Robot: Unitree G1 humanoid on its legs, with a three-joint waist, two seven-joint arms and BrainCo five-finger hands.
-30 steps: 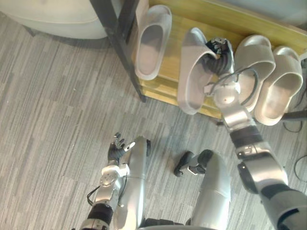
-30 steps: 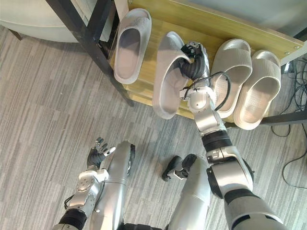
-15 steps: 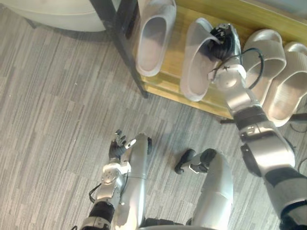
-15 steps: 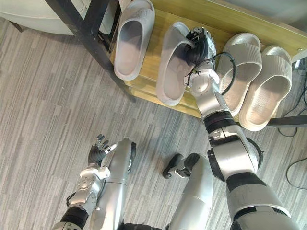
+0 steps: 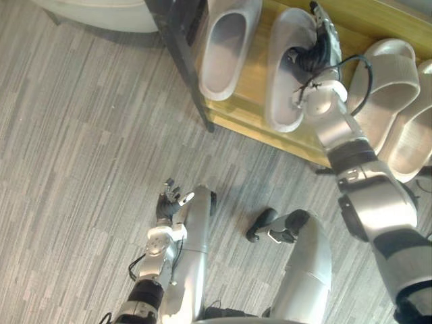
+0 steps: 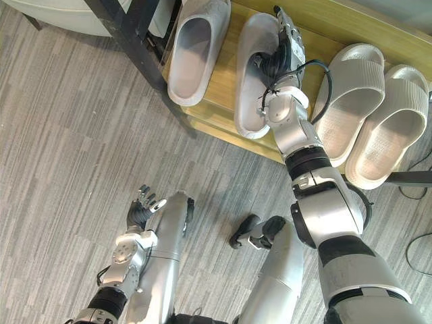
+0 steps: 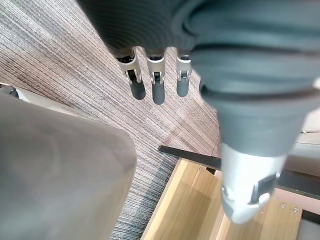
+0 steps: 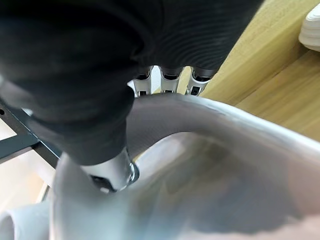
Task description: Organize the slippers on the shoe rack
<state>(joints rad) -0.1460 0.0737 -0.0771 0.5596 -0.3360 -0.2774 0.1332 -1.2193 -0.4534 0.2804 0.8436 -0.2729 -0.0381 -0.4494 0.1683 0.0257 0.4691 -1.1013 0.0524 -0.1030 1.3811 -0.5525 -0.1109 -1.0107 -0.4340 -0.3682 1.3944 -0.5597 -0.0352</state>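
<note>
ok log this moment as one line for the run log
step: placing slipper | right hand: releasing grey slipper at its strap | slipper: on shoe rack | left hand: open, idle

Right arm [image 6: 322, 214]: silver-grey rounded shells are alternating with dark bands.
Right hand [image 6: 288, 46]: a dark ribbed cover is wrapping its palm and thumb base.
Left arm [image 6: 126, 251]: a matching silver-grey casing is showing.
Left hand [image 6: 140, 212]: silver fingers are ending in dark tips.

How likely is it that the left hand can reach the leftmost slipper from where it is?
Probably not: the left hand hangs over the floor, well short of the shoe rack, and a dark post stands close beside the leftmost slipper.
</note>
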